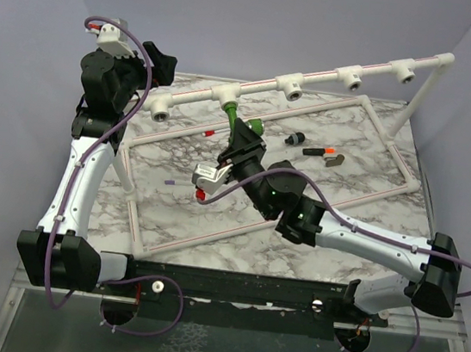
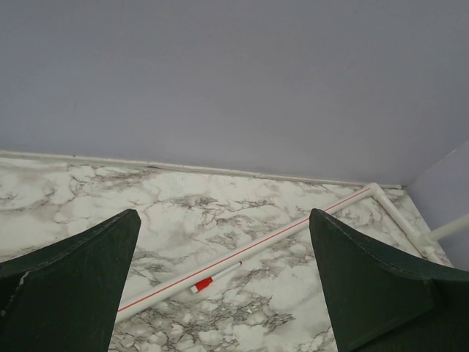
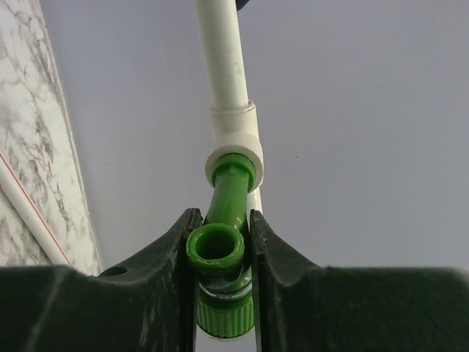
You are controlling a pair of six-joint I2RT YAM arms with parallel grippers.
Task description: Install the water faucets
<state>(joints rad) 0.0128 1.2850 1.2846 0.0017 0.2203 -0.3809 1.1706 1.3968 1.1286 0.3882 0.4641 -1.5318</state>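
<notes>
A bright green faucet (image 3: 229,196) sits between my right gripper's (image 3: 220,224) jaws, which are shut on its body. Its threaded end is in a white T-socket (image 3: 234,139) of the raised pipe. In the top view this gripper (image 1: 242,135) holds the green faucet (image 1: 252,126) just below the second T-socket (image 1: 226,97) from the left. Other small things lie on the marble inside the frame: a black one (image 1: 293,138) and a dark one with a red tip (image 1: 319,152). My left gripper (image 1: 160,62) is open and empty, raised at the back left; its fingers (image 2: 66,286) stand wide apart.
The white pipe frame (image 1: 394,162) lies on the marble table, with a raised rail carrying several T-sockets (image 1: 350,76). A red-capped white pen (image 2: 212,277) lies beside a red-striped pipe (image 2: 293,231). A thin purple pen (image 1: 169,182) lies at the left. Grey walls close in behind.
</notes>
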